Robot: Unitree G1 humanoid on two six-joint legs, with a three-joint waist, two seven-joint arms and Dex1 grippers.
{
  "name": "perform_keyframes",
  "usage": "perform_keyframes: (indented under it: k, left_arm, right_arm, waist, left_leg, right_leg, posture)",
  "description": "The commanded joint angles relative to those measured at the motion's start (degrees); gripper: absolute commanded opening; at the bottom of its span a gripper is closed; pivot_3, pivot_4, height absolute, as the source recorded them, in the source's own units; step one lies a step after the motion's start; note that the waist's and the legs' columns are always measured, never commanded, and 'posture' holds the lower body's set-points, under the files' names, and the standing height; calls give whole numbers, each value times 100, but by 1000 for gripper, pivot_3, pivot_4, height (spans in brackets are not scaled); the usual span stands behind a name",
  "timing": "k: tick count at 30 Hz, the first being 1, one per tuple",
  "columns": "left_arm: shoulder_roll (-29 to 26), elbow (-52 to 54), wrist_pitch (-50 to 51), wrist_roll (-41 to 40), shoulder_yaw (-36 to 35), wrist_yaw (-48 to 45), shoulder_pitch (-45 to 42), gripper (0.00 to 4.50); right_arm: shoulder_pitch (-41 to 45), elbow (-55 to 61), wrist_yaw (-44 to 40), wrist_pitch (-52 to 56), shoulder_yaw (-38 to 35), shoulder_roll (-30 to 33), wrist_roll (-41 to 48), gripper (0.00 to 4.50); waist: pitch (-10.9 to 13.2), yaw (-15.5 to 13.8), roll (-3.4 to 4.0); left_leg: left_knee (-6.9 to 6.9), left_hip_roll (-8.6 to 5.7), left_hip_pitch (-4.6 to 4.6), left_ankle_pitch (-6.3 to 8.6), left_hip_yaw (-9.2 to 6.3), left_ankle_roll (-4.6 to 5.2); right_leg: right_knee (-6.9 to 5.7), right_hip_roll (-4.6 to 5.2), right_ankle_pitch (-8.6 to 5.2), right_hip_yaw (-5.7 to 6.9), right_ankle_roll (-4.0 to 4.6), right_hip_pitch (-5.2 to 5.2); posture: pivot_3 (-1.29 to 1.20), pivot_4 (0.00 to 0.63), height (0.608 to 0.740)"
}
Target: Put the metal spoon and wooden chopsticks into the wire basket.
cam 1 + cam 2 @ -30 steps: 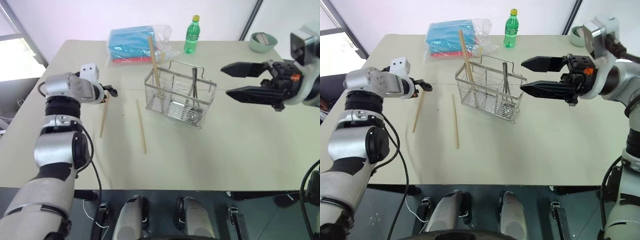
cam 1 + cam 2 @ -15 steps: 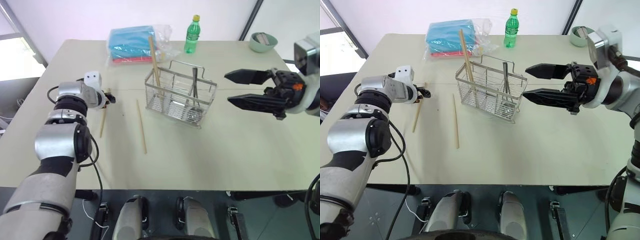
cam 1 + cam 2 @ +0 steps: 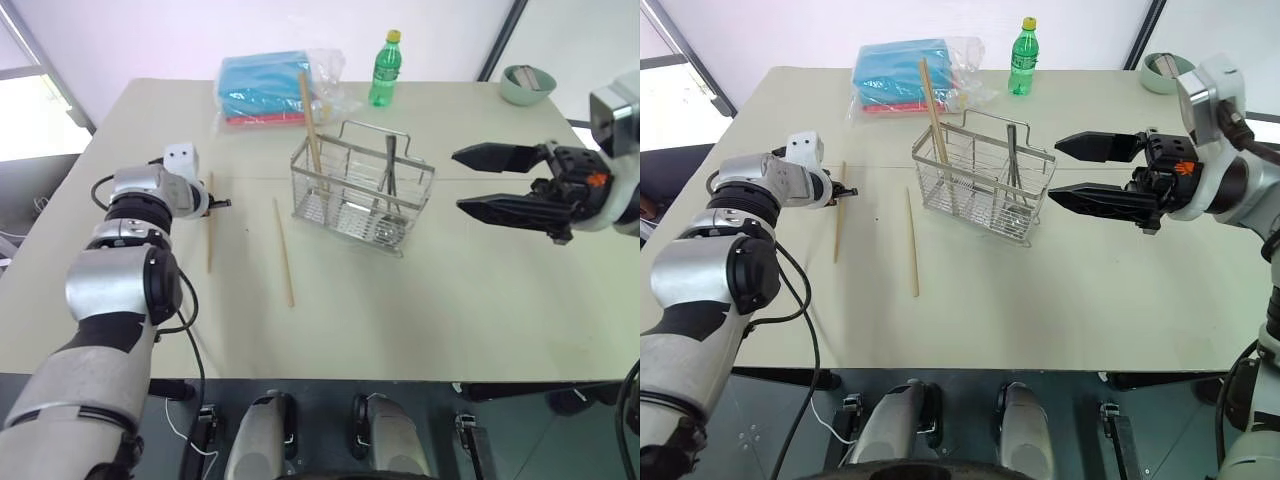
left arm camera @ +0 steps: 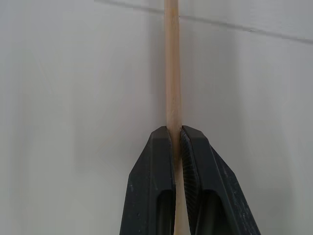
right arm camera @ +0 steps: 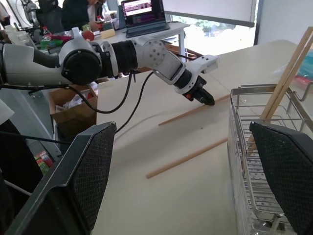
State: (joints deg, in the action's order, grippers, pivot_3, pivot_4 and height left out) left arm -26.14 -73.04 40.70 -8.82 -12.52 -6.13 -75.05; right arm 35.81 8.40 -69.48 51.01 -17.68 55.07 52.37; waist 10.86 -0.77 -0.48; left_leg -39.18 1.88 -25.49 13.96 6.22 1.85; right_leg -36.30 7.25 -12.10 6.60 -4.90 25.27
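The wire basket (image 3: 362, 190) stands mid-table with the metal spoon (image 3: 390, 172) upright in it and two wooden chopsticks (image 3: 308, 112) leaning out of its left end. A third chopstick (image 3: 284, 252) lies on the table left of the basket. Further left, my left gripper (image 3: 222, 203) is shut on a fourth chopstick (image 3: 209, 238), which sits pinched between the fingers (image 4: 159, 161) and runs on past them over the tabletop. My right gripper (image 3: 458, 180) hangs open and empty in the air right of the basket, pointing at it.
At the far edge sit a green bottle (image 3: 382, 68) and a blue packet in a plastic bag (image 3: 268, 88). A pale green bowl (image 3: 526, 83) stands at the far right corner. People, a laptop and a cardboard box (image 5: 73, 115) are beyond the table's left side.
My left gripper has shut on the leftmost chopstick, and that stick has swung from slanted to nearly straight along the table. The right gripper stays open in about the same place.
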Motion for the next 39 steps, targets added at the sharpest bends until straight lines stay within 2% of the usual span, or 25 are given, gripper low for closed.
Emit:
perform_keyframes:
  k: [1, 4, 6, 10, 14, 19, 29, 35, 36, 39]
  left_arm:
    - [-238, 613, -1436, -204, -396, 85, -528, 19]
    - [-219, 934, -2228, -657, -888, -41, -784, 19]
    - [-69, 1455, -2555, -1396, -1522, -301, -1067, 19]
    - [515, 2456, -2254, -2209, -1893, -408, -1285, 19]
    - [1014, 3174, -1951, -2347, -1631, -419, -1095, 19]
    - [1599, 3714, -2070, -1990, -829, -739, -604, 19]
    - [2067, 4166, -2962, -771, 616, -1097, 481, 19]
    - [2383, 5047, -2550, -740, 869, -986, 1317, 19]
    - [2402, 5154, -2476, -715, 891, -945, 1424, 823]
    - [2404, 5567, -2178, -705, 954, -852, 1708, 2143]
  right_arm:
    - [41, -165, 36, -185, -9, 108, -175, 4500]
    - [53, -282, 41, -229, 26, 161, -291, 4500]
    - [54, -308, 54, -178, 0, 189, -274, 4500]
    - [-19, -271, 173, -105, -53, 189, -238, 4500]
    - [-69, -235, 310, -110, -74, 151, -211, 4500]
    - [-190, -150, 542, -52, -266, 141, -111, 4500]
    - [-282, -71, 927, 126, -657, 189, 115, 4500]
    - [-341, -98, 984, 84, -709, 193, 135, 4500]
    - [-313, -122, 1003, 73, -694, 184, 123, 4500]
    - [-230, -213, 1020, 22, -625, 170, 67, 4500]
  waist:
    - [7, 5, -11]
    - [22, -3, -36]
    - [22, 0, -37]
    - [21, -5, -36]
    - [21, -5, -35]
    - [21, 2, -35]
    - [21, -7, -35]
    - [21, -4, -35]
    - [20, -4, -35]
    - [20, 2, -35]
  left_leg:
    - [0, 1, -2, 0, 0, 0]
    - [-1, 3, -16, -2, -2, -4]
    - [-2, -4, -19, -6, 2, -11]
    - [-2, -14, -22, -5, 12, -8]
    - [-12, -23, -2, -1, 12, 2]
    - [-13, -18, 0, 0, 11, 7]
    - [-13, -14, -1, 9, 13, 23]
    - [-14, -13, -4, 11, 11, 26]
    - [-14, -13, -4, 11, 10, 27]
    - [-14, -13, -3, 13, 8, 30]
  right_leg:
    - [0, 0, 0, 0, 0, 2]
    - [-1, 1, 3, 4, 4, 13]
    - [2, 13, 5, 6, -1, 13]
    - [19, 25, 11, 7, -14, 5]
    - [19, 31, 18, 8, -30, -21]
    - [16, 21, 20, 6, -32, -19]
    - [20, 17, 20, 3, -31, -18]
    - [20, 19, 21, 3, -30, -16]
    - [20, 19, 21, 3, -30, -16]
    - [18, 18, 21, 3, -30, -16]
  posture:
    - [0, 150, 707]
    - [0, 150, 707]
    - [0, 150, 707]
    - [0, 150, 707]
    - [0, 150, 707]
    - [0, 150, 707]
    - [0, 150, 707]
    - [0, 150, 707]
    - [0, 150, 707]
    - [0, 150, 707]
